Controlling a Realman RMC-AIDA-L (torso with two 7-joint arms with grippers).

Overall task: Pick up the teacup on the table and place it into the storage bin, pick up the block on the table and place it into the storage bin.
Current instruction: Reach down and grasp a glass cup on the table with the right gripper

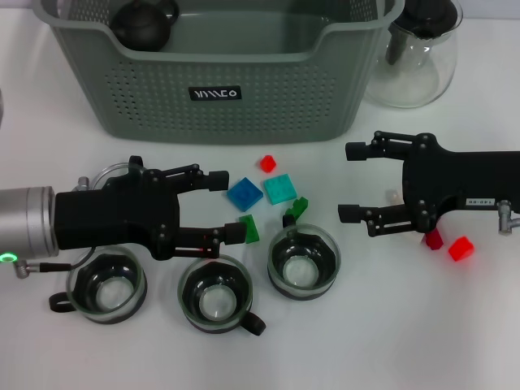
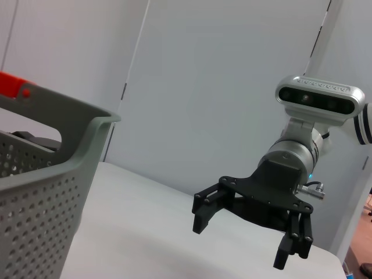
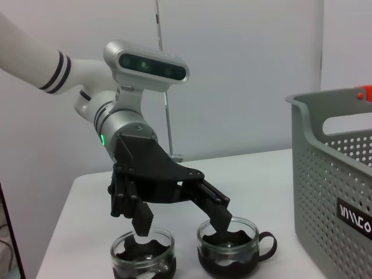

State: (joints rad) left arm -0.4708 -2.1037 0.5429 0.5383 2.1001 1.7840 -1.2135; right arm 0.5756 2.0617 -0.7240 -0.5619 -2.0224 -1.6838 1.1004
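Teacups — four, at 6 o'clock of the storage bin. My left gripper hovers above, fingers apart, empty; right gripper likewise. Risk: clipping a neighbouring rim — cups crowd close.

Bright, even overhead light across white table; soft, short shadows under black grippers. Small glare spots on clear glass teacups and clear glass pitcher. Head view sharp; wrist views slightly soft.
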